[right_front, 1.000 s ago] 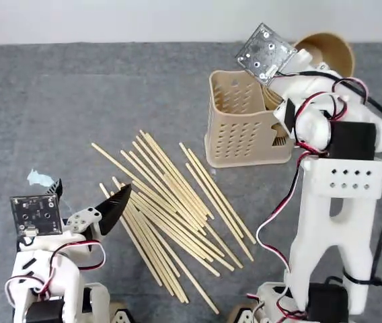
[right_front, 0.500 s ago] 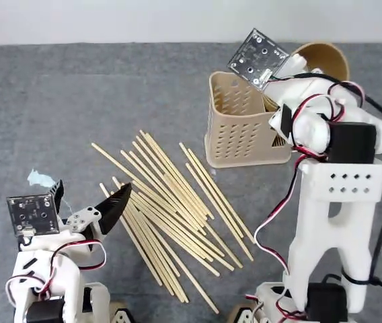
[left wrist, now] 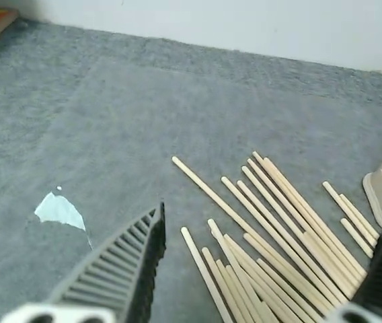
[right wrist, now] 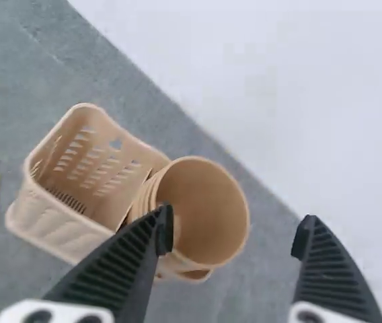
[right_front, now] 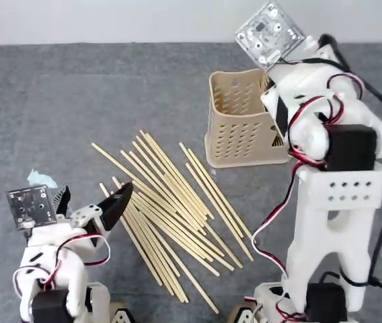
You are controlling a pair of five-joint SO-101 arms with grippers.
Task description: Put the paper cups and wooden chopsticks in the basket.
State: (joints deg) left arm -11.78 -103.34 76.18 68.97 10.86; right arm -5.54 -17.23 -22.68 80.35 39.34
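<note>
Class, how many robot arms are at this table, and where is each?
2. The left arm stands near-left, the left hand open by the chopsticks. The right arm stands at the right, by the basket, the right hand open facing the stacked paper cups.

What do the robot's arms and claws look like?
The left arm and right arm are chunky white plastic with red, black and white wires looping over them. The right arm has a black motor block and a row of small round holes. Each wrist carries a grey square board. The left gripper and right gripper have black, pointed, ridged fingers.
</note>
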